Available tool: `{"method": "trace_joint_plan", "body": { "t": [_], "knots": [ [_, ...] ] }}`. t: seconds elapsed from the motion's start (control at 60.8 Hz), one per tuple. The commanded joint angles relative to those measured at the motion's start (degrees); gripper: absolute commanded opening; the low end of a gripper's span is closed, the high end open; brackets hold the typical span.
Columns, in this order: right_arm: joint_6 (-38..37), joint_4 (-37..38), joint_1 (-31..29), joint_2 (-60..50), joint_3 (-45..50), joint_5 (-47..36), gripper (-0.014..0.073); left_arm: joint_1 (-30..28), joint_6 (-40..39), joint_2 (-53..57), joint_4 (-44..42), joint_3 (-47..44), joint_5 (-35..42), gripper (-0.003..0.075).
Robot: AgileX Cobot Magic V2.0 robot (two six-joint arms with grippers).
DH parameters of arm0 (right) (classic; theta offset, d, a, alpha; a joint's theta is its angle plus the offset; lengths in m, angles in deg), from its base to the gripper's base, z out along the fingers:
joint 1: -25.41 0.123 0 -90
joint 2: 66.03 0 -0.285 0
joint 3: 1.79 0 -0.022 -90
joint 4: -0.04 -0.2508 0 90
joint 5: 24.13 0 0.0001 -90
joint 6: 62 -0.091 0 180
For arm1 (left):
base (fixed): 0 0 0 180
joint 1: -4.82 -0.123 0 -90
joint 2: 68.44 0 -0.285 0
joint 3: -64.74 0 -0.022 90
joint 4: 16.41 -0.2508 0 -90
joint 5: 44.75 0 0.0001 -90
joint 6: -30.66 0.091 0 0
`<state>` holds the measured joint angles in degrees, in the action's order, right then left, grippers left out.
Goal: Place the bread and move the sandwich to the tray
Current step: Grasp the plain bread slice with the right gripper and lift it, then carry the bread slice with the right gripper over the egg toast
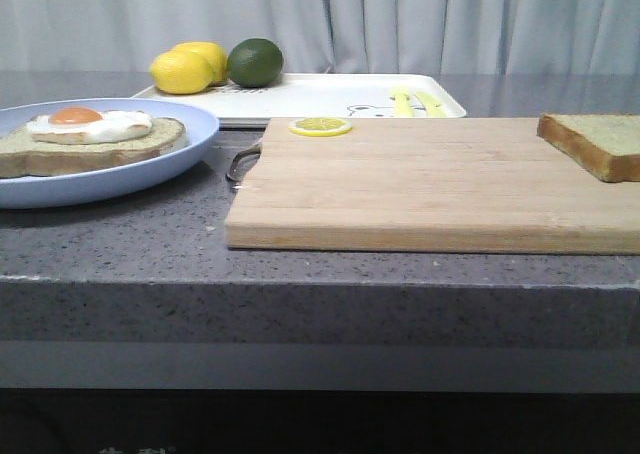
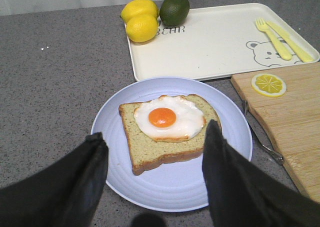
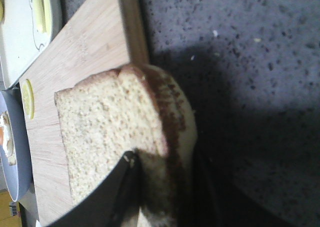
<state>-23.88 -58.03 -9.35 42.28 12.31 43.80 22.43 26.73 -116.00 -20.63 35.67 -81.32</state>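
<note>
Here the right hand [image 3: 162,187] pinches the bread [image 3: 112,127]; the left hand [image 2: 155,179] is spread.

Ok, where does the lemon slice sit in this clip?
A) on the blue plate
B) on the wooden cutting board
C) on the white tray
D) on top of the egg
B: the lemon slice lies flat on the cutting board, near its far left corner.

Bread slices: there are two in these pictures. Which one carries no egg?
The bread lying on the wooden cutting board is bare. The other slice, the sandwich on the blue plate, has a fried egg on top.
</note>
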Motion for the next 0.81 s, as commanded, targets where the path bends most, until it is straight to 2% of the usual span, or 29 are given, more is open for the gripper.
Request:
{"method": "trace_joint_plan", "body": {
  "t": [0.0,0.214,0.427,0.592,0.69,0.789],
  "knots": [
    [0.87,-3.4,0.13,-4.87,-1.12,8.94,0.0162,0.36,0.1,-0.26,-0.24,1.66,3.89,0.0419],
    [0.82,-6.35,0.31,-11.4,-1.12,8.94,0.0124,0.36,0.1,-0.26,-0.24,1.66,3.89,0.0419],
    [0.75,-12.63,3.58,-18.5,-0.98,8.94,0.0033,0.36,0.1,-0.26,-0.24,1.66,3.89,0.0419],
    [0.75,-21.59,12.37,-21.11,-0.99,8.82,0.0034,0.36,0.1,-0.26,-0.24,1.66,3.89,0.0419],
    [0.75,-27.5,21.18,-21.06,-0.99,7.04,0.0034,0.36,0.1,-0.26,-0.24,1.66,3.89,0.0419],
    [0.75,-31.96,29.83,-21.06,-0.99,1.41,0.0034,0.36,0.1,-0.26,-0.24,1.66,3.89,0.0419]
  ]
}}
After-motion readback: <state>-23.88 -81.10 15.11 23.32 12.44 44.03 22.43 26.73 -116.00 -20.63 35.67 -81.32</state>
